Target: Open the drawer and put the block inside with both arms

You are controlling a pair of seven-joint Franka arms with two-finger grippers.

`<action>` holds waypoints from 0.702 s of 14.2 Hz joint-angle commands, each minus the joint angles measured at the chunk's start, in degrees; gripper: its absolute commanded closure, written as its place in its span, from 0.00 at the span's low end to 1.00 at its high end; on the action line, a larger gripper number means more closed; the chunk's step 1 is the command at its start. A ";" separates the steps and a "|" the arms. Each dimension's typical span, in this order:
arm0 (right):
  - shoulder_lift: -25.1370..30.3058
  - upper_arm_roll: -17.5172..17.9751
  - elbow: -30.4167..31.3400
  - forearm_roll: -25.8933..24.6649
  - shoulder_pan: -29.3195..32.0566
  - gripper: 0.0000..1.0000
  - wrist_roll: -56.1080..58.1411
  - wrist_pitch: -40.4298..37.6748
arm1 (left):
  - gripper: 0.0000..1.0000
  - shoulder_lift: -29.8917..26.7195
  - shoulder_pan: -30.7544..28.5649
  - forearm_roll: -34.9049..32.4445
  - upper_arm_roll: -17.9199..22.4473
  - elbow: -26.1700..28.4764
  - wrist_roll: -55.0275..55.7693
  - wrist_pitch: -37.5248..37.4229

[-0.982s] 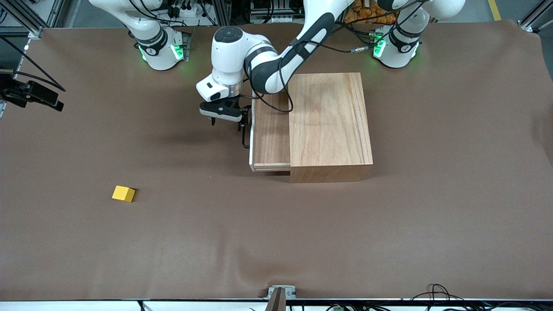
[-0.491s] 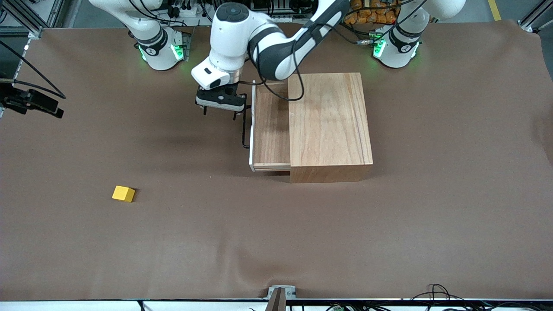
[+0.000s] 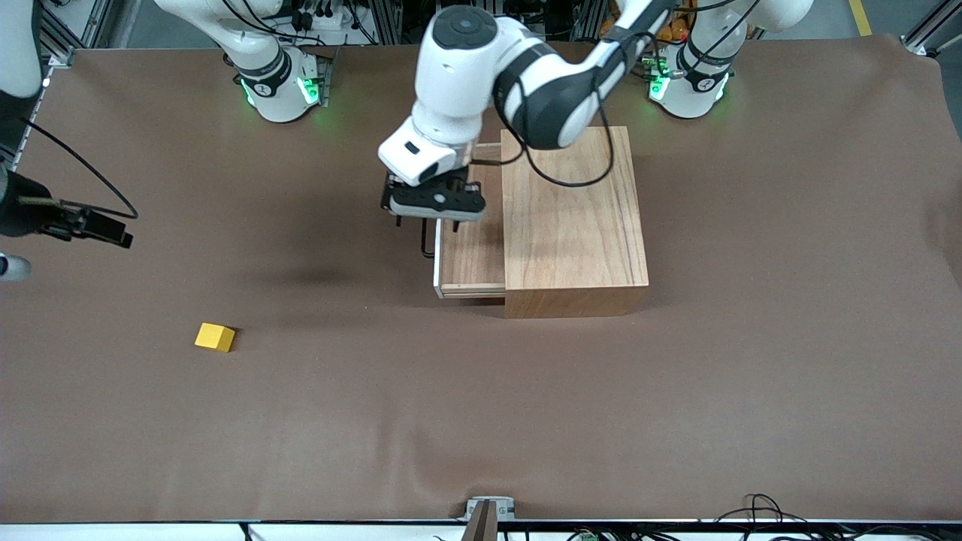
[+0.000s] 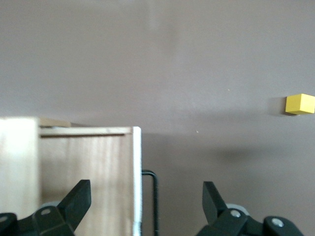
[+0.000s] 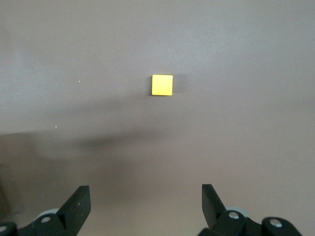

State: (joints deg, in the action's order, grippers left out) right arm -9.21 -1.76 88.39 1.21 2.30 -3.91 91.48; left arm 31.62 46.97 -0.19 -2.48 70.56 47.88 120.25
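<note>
Block (image 3: 215, 336) is seen nearest the camera, toward the right arm's end; right gripper (image 5: 142, 206), spread, should be centred over it. Drawer (image 3: 472, 252) is part-open under the spread, empty left gripper (image 3: 436, 218).

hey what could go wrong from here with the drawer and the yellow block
The drawer is only partly out of the wooden box, so the opening for the block is narrow. The open left gripper hangs over the drawer front and black handle and might bump them. The open right gripper is off the block, so its descent may miss.
</note>
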 commanded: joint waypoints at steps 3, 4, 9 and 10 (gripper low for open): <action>-8.17 0.61 -1.55 -0.60 0.34 0.00 -0.40 4.21 | 0.00 -3.32 -6.70 2.21 -0.34 1.33 -12.52 -7.03; -9.84 0.70 -1.55 -0.68 0.25 0.00 -0.40 5.79 | 0.00 -3.84 -8.11 2.30 -0.34 1.33 -14.99 -8.53; -16.35 0.79 -1.64 -0.77 -0.10 0.00 -0.40 12.13 | 0.00 -5.87 -14.61 1.95 -0.42 1.42 -24.48 -15.82; -18.19 0.79 -1.64 -0.77 -0.27 0.00 -0.40 13.18 | 0.00 -6.65 -16.02 1.95 -0.42 1.51 -25.20 -17.66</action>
State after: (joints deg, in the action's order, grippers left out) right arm -24.35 -1.34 88.30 1.19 2.19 -3.91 103.73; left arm 27.46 33.13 1.04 -2.48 70.59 25.27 105.51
